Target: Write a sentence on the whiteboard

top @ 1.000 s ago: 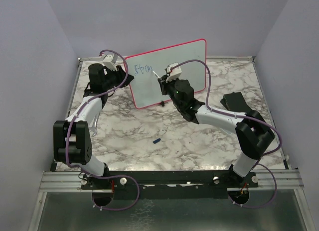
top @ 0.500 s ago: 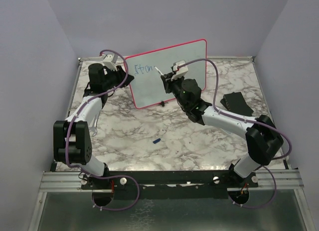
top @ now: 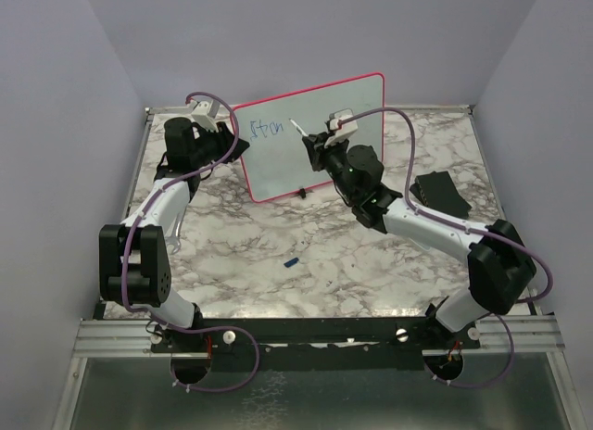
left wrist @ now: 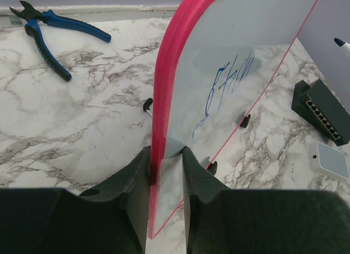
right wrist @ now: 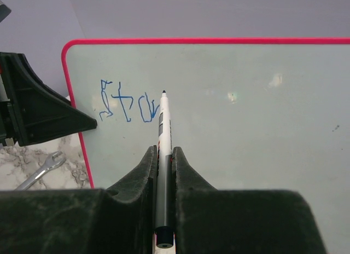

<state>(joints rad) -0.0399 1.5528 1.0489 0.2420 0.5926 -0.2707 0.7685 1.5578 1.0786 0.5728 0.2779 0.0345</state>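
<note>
The right gripper has its 2 fingers pressed together on a white marker, which runs straight out between them with its dark tip aimed at the whiteboard. The tip sits just to the right of the sentence. The sentence is only 1 short row of thin blue letters near the board's upper left corner in the right wrist view. Whether the tip touches the surface cannot be told.

The left gripper pinches the board's pink-red frame at its left edge, 1 finger on the writing face and 1 on the back, with the board upright. The board stands toward the far side of the marble table, and a small black foot shows under it.

Behind the board lie blue-handled pliers, and a silver wrench lies by the left gripper. In front, off to the right, sit a black box with a row of ports and, just beside it, a small grey pad. A small blue piece lies alone on the table nearer the arm bases.
</note>
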